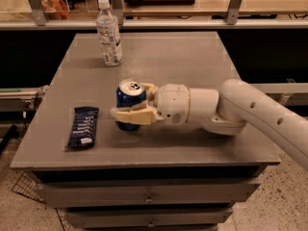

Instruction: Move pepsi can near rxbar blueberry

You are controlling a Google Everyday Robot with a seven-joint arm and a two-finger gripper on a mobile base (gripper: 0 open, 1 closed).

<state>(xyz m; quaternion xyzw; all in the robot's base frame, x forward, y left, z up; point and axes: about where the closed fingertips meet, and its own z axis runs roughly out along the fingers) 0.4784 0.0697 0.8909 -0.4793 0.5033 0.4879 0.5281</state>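
Items as we find them, placed from the jaws.

1. Gripper [129,101]: reaches in on the one arm [260,109], fingertips leading. We read the jaws as closed about the can, one pale finger [134,115] across its front and the other behind it. They are parted only as far as the can's width.

2. Can [130,90]: between the jaws, upright, silver top showing. We cannot tell whether its base touches the table [183,57] or hangs just above it; a shadow lies directly beneath.

3. Bar [83,127]: flat on the table, ahead of the fingertips and a little to the side of the front finger. It is near the can but apart from it, with bare table between. Its long axis lies across the direction the jaws point, so the can faces a long edge, not an end.

4. Bottle [109,32]: upright, well apart, off to the side of the rear finger and slightly ahead of the tips. It is outside the line from can to bar.

We judge the carry to be well along. What remains turns on one relation: the bar lies nearly straight ahead of the jaws. A short advance in that direction, then a set-down just short of the wrapper's long edge, should serve. The risk we note is overreach, with the leading fingertip nudging the bar.
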